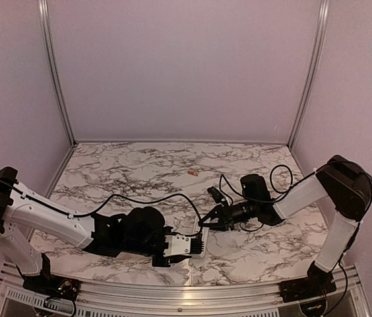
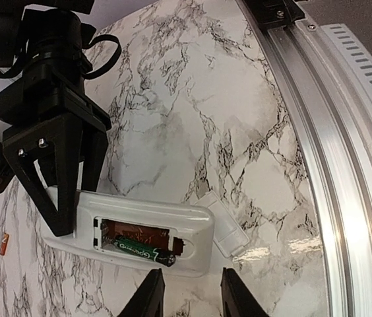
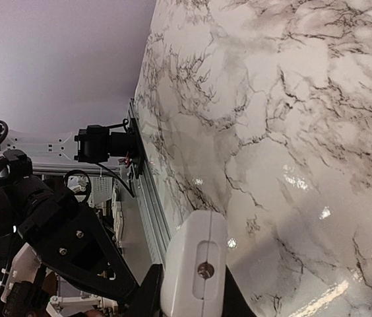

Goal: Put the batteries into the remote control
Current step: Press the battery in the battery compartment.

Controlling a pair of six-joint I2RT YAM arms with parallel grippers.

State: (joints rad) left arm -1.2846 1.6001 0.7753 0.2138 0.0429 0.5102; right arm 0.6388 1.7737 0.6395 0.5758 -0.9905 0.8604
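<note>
The white remote control [image 2: 173, 221] is held up above the marble table, its battery recess open. A green and black battery [image 2: 140, 249] lies in the recess. My right gripper [image 2: 74, 211] is shut on the remote's far end, which shows between its fingers in the right wrist view [image 3: 196, 264]. My left gripper [image 2: 196, 294] is open and empty, just short of the remote's near side. A small red battery [image 1: 192, 173] lies alone farther back on the table and shows in the left wrist view [image 2: 4, 243]. From above, the remote [image 1: 204, 239] sits between both grippers.
The small plain white cover piece [image 2: 227, 224] lies flat on the table below the remote's right end. The aluminium rail [image 2: 331, 132] of the table's near edge runs close by. Black cables [image 1: 140, 198] trail across the table's middle.
</note>
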